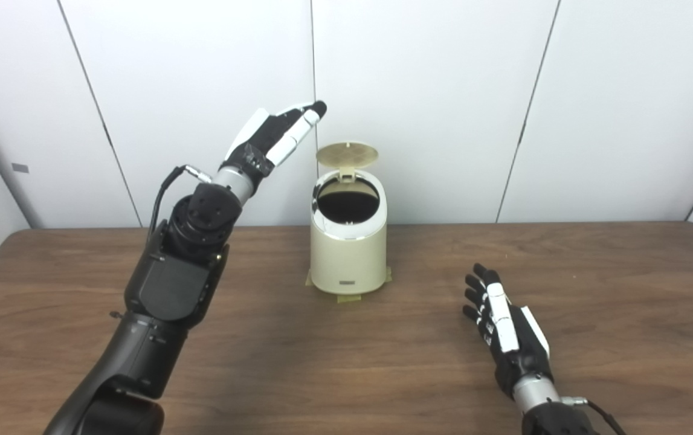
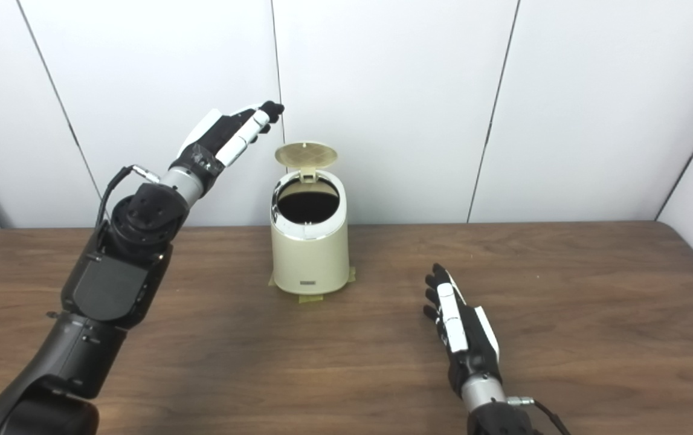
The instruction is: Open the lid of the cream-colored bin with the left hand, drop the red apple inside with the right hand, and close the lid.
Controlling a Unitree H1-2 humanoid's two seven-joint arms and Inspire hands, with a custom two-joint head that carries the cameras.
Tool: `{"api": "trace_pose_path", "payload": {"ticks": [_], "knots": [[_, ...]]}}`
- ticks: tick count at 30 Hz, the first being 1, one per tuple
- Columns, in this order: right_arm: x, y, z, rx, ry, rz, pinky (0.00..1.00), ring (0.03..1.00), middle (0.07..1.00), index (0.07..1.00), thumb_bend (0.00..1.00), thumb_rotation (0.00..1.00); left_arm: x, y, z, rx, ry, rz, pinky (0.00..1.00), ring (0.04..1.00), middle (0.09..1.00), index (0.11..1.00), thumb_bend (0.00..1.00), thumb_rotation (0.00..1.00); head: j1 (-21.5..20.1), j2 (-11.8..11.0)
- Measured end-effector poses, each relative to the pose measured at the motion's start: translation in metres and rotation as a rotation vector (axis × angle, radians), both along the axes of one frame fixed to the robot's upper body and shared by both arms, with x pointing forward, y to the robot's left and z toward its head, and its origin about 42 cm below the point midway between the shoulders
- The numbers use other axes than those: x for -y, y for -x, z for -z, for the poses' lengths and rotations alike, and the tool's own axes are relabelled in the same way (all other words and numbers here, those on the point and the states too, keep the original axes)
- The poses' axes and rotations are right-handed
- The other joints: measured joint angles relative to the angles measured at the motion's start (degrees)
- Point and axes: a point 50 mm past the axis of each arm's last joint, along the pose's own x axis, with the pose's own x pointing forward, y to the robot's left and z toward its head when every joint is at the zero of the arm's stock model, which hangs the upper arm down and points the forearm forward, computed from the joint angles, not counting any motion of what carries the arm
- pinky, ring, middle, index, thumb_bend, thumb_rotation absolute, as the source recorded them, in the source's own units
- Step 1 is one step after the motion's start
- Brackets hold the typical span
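Hovering up beside the raised lid (image 1: 347,154), the left hand (image 1: 273,136) was stretched out flat, fingers extended and holding nothing, just left of the cream-colored bin (image 1: 348,254). The right hand (image 1: 506,326) rested low over the tabletop (image 1: 594,272), fingers loosely spread and empty. The lid stood open above a dark mouth. No red apple showed anywhere, so it had probably been dropped in; closing the lid looked like what remained.

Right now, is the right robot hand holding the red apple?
No, the right robot hand is empty over the table with fingers extended, and no apple shows anywhere.
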Motion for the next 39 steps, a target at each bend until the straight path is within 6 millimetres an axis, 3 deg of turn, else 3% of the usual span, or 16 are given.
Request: {"api": "trace_pose_path", "payload": {"ticks": [11,16,21,26,33,39], "knots": [[-0.002,-0.001,0.001,0.003,0.019,-0.004,0.88,0.913,0.912,0.945,0.54,1.0,0.014,0.004,-0.005,0.027,-0.153,0.065,0.95,0.897,0.838,0.833,0.57,1.0,-0.1,-0.2],[-0.003,-0.002,0.001,0.004,0.023,-0.005,0.88,0.907,0.91,0.942,0.53,1.0,0.019,0.008,-0.014,0.08,-0.282,0.076,0.88,0.871,0.827,0.807,0.53,1.0,-0.1,-0.2],[-0.003,-0.002,0.001,0.005,0.026,-0.002,0.87,0.9,0.903,0.944,0.54,1.0,0.025,0.015,-0.018,0.12,-0.383,0.065,0.84,0.905,0.865,0.803,0.62,1.0,0.1,0.1],[-0.004,-0.002,0.001,0.004,0.019,0.003,0.88,0.909,0.908,0.97,0.58,0.99,0.03,0.023,-0.019,0.163,-0.515,0.064,0.76,0.875,0.867,0.808,0.61,1.0,0.0,0.4],[-0.003,-0.002,0.001,0.002,0.01,0.004,0.88,0.907,0.911,0.972,0.58,1.0,0.029,0.031,-0.017,0.19,-0.554,0.074,0.82,0.896,0.878,0.822,0.6,1.0,0.1,0.3],[-0.003,-0.002,0.001,0.002,0.006,0.004,0.89,0.91,0.911,0.977,0.58,0.99,0.027,0.033,-0.009,0.202,-0.579,0.089,0.81,0.877,0.86,0.815,0.58,1.0,0.1,0.3]]}}
